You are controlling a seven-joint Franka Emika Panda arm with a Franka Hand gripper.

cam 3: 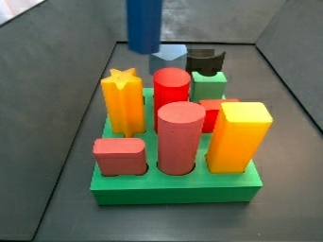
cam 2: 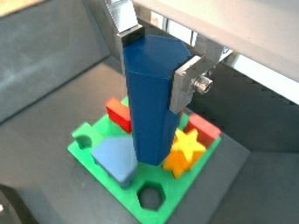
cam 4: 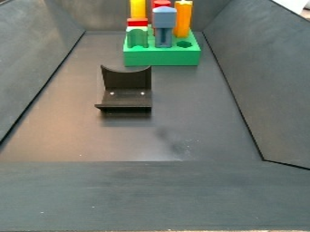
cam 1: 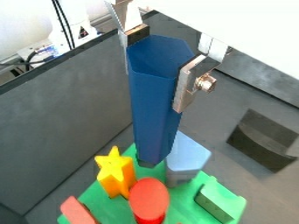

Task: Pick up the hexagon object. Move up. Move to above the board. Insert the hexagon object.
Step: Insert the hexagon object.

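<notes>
My gripper (cam 1: 163, 59) is shut on the top of the hexagon object (cam 1: 155, 105), a tall dark blue column that hangs upright. It also shows in a wrist view (cam 2: 152, 96) with the gripper (cam 2: 159, 59) around it. In a side view the hexagon object (cam 3: 143, 24) hangs above the back part of the green board (cam 3: 177, 186), its lower end clear of the pegs. The gripper itself is cut off there. The board (cam 2: 87, 150) lies right below the column, beside a pale blue upright block (cam 2: 114, 157) and a yellow star (cam 2: 184, 149).
On the board stand a yellow star (cam 3: 121, 99), two red cylinders (cam 3: 179, 137), a yellow square peg (cam 3: 240, 137), a low red piece (cam 3: 120, 156) and a green cube (cam 3: 211, 85). The fixture (cam 4: 123, 88) stands on the floor, grey walls all round.
</notes>
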